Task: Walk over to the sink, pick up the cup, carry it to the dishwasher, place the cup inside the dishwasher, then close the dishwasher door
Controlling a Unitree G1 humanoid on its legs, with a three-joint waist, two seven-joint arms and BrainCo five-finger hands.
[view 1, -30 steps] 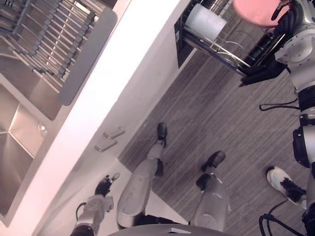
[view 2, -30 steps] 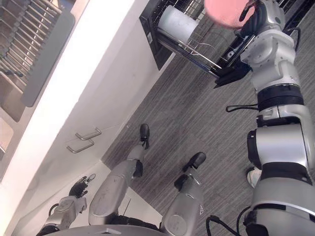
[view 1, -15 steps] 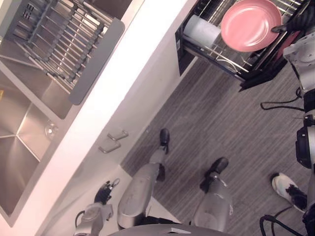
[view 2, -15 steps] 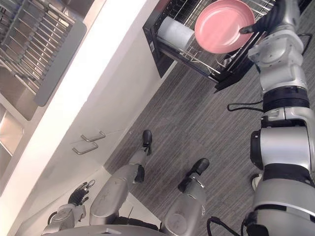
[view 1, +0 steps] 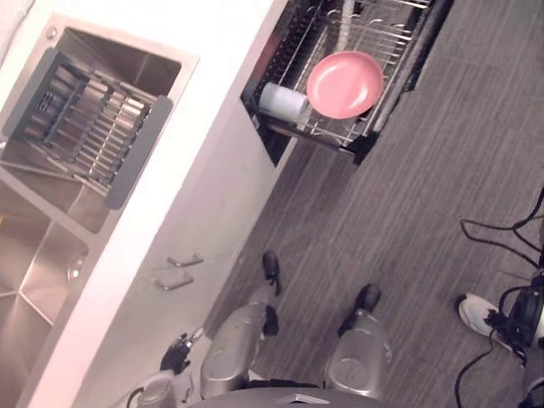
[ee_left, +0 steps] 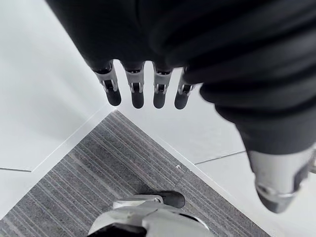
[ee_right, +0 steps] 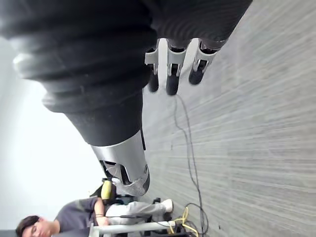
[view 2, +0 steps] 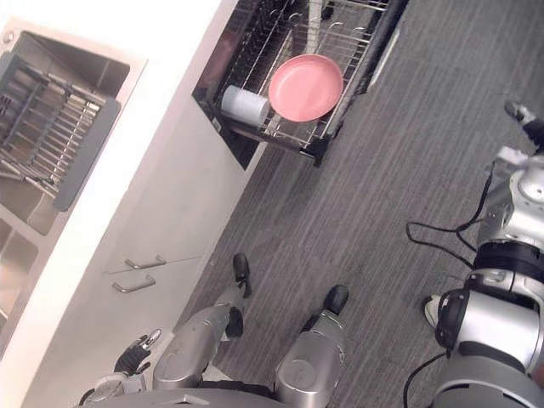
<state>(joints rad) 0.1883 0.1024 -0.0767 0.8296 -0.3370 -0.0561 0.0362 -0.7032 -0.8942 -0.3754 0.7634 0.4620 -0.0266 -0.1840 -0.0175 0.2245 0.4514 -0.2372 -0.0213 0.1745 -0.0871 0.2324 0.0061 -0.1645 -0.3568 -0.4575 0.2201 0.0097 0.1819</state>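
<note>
A pink dish (view 1: 344, 83) lies in the pulled-out wire rack (view 1: 374, 25) of the dishwasher, beside a white cup (view 1: 283, 100) on its side. My right hand (view 2: 534, 129) hangs far to the right of the rack over the grey floor; in its wrist view the fingers (ee_right: 171, 81) are straight and hold nothing. My left hand (view 1: 176, 353) hangs low by the white cabinet front, fingers (ee_left: 134, 94) relaxed and empty.
The steel sink (view 1: 38, 263) is set in the white counter at left, with a grey drainer basket (view 1: 85, 127) in its far basin. Two cabinet handles (view 1: 177, 272) lie below. A person's white shoe (view 1: 478, 313) stands at right; a person (ee_right: 74, 217) sits behind.
My right hand has let go of the pink dish, which now rests in the rack, and has drawn back to the right. The camera has shifted, so the dishwasher sits further left.
</note>
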